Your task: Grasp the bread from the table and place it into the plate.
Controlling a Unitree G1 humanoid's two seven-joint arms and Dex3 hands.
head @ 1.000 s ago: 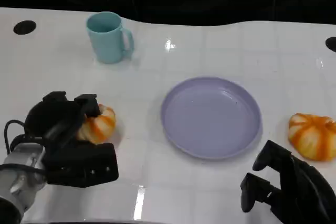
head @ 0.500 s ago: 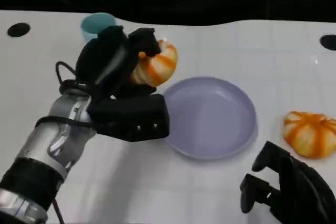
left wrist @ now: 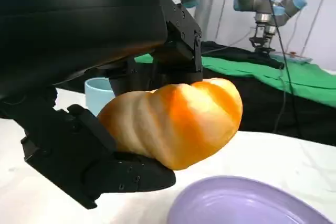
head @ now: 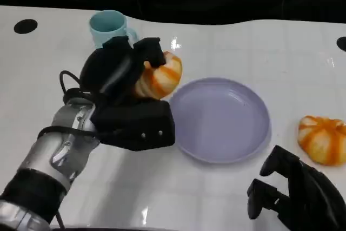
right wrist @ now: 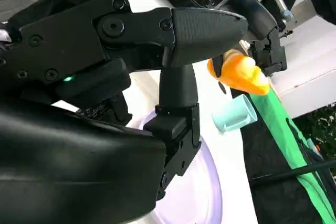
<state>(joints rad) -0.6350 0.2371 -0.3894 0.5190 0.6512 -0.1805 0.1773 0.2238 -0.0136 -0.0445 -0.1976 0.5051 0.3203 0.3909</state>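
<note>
- Head view: the left hand (head: 121, 87) grips the bread (head: 159, 76) in the air, just short of the plate (head: 186, 144) rim.
- Released here, it could strike the rim and roll onto the table (head: 281, 52).
- The grasp looks shallow; a slip is possible.
- The right hand (head: 294, 196) hangs empty, fingers loosely apart.

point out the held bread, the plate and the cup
held bread (head: 160, 77), head view, its striped top beside the fingers
plate (head: 259, 133), head view, its right rim
cup (head: 104, 24), head view, its rim above the left hand (head: 121, 87)
</note>
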